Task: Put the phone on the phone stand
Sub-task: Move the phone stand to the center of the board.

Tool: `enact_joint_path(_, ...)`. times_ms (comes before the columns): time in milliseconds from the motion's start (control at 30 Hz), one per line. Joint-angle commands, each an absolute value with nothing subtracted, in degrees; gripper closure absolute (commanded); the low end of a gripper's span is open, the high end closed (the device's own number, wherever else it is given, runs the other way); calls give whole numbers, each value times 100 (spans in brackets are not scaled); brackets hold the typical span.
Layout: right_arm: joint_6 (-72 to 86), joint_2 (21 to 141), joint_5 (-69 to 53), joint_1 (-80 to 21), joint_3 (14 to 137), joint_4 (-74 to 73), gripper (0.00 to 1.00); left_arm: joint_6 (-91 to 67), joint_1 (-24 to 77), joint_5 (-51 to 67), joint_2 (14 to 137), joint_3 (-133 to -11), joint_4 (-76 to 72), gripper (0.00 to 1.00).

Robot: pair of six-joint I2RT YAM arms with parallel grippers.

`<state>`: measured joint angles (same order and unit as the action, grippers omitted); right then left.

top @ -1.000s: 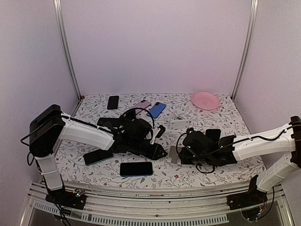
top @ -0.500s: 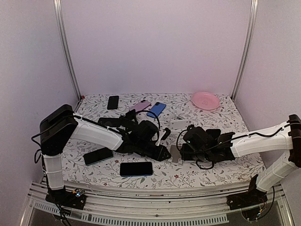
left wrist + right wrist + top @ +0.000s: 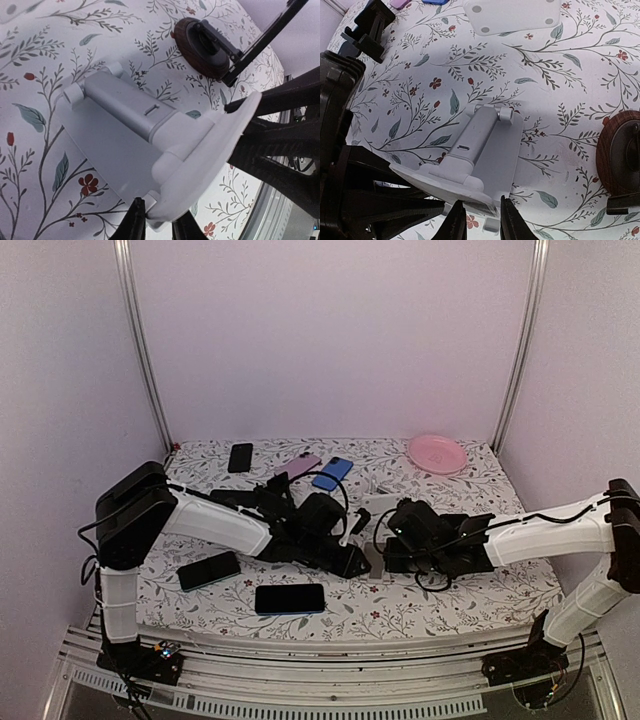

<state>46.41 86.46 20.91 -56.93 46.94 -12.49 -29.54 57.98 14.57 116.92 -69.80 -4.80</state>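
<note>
Stand-preparation step: left fingers point(image 3: 135, 222) and right fingers point(image 3: 456, 222), each nearly closed, pinch the phone stand point(image 3: 130, 107) lying mid-counter point(image 3: 400, 615); next, probably prop it upright, then fetch 1 phone point(image 3: 289, 598) lying nearby.

The middle of the counter point(image 3: 455, 605) is crowded: left tool point(image 3: 159, 220) and right tool point(image 3: 481, 220) both pinch the phone stand point(image 3: 135, 115), arms barring either side. A wooden-based holder point(image 3: 200, 47) and white block point(image 3: 510, 15) stand just behind; bare counter lies front right, beside a black phone point(image 3: 290, 598).
</note>
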Motion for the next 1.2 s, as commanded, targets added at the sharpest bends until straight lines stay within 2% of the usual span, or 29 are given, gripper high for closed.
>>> enact_joint_path(0,4494,8752,2257,-5544,4882,-1281,75,-2816,5867,1468,11841,-7190,-409,80)
enact_joint_path(600,4328,8583,2263,-5518,5084,-1520,76,-2788,5870,1473,11711,-7187,-361,80)
enact_joint_path(933,4215,8042,2194,-5707,5041,-1503,74,-2846,5863,1166,10502,-6189,-451,77)
enact_joint_path(1167,4111,7763,2244,-5890,5138,-1452,67,-2921,5803,592,9590,-5274,-335,72)
